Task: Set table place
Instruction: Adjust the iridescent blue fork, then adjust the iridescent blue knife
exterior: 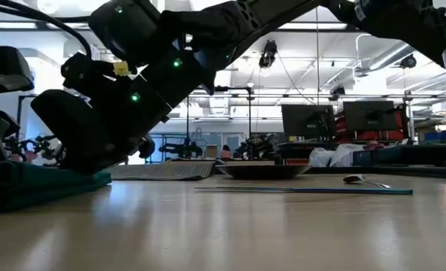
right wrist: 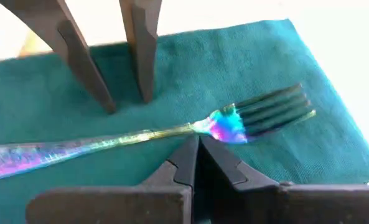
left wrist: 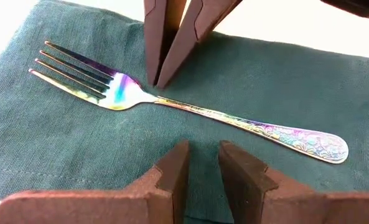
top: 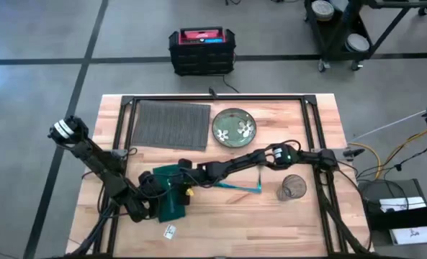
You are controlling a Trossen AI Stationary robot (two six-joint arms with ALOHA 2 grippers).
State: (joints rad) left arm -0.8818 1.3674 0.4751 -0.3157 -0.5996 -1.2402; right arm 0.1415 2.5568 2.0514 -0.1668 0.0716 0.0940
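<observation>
Right gripper (right wrist: 195, 147) is seen with its fingers drawn together, tips set at the neck of the iridescent rainbow-finished metal fork (right wrist: 140, 137). Whether the neck is actually pinched cannot be told. Left gripper (left wrist: 203, 152) is held narrowly open just beside the handle, on the opposite side of the fork. The fork lies flat on the dark green cloth napkin (top: 173, 205) at the near left of the light-wood butcher-block table (top: 220, 216). The dark grey ribbed rectangular placemat (top: 170, 124) lies at the far left, well apart from the napkin, with the green flower-patterned round plate (top: 233, 126) just to its right and not yet on it.

Several failures can be expected from here. The thin neck could slide out of the closed tips, since the fork lies flush on soft cloth. Napkin fabric could be caught with the metal and dragged along. With both grippers crowded over one small object, contact between them is likely if either is moved carelessly.

Only the wrist views show the fork and the finger gaps — in the high view that spot is covered by the arms. The placemat and plate are laid out in the high view, and seen edge-on in the low view.
</observation>
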